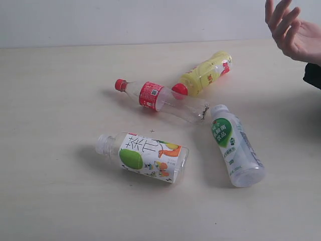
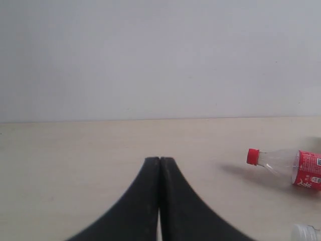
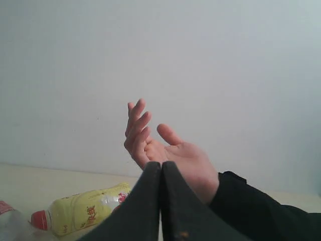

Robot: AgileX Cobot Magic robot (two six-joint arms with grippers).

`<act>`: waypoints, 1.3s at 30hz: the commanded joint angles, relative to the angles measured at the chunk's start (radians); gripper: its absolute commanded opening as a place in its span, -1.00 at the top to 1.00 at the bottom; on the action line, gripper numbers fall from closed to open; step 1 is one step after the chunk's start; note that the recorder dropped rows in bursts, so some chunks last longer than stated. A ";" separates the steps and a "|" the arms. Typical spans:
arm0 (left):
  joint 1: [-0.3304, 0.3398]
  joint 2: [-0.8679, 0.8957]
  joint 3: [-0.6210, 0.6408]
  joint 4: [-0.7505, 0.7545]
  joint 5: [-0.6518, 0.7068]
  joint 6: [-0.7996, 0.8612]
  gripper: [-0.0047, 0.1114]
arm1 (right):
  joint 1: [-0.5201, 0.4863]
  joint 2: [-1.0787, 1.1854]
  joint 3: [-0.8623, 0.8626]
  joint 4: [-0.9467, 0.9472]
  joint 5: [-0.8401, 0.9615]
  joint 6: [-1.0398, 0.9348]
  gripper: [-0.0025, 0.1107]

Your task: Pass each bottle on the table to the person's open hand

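Note:
Several bottles lie on their sides on the table [image 1: 55,201]. The yellow bottle [image 1: 205,73] with a red cap is at the back. The clear bottle [image 1: 160,99] with a red label is in front of it. The white-green label bottle [image 1: 234,144] lies at the right, the fruit-picture bottle [image 1: 145,155] at the front. The person's open hand [image 1: 291,31] is held up at the top right, palm open. Neither gripper shows in the exterior view. My left gripper [image 2: 160,159] is shut and empty above the table, the clear bottle [image 2: 288,165] off to one side. My right gripper [image 3: 161,164] is shut and empty, with the hand [image 3: 165,150] and yellow bottle [image 3: 83,211] beyond it.
A plain pale wall [image 1: 125,20] runs behind the table's far edge. The person's black sleeve [image 1: 313,75] enters at the right edge. A clear bottle neck [image 2: 307,233] shows at the corner of the left wrist view.

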 commanded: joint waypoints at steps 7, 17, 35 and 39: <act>0.001 -0.006 0.003 0.000 -0.004 0.000 0.92 | -0.005 -0.007 0.005 -0.001 0.011 0.104 0.96; 0.001 -0.006 0.003 0.000 -0.004 0.000 0.92 | -0.005 -0.007 0.005 -0.003 -0.122 0.151 0.96; 0.001 -0.006 0.003 0.000 -0.004 0.000 0.92 | -0.005 -0.007 0.005 -0.013 -0.026 0.417 0.96; 0.001 -0.006 0.003 0.000 -0.004 0.000 0.92 | -0.005 -0.007 0.005 -0.009 -0.056 0.419 0.96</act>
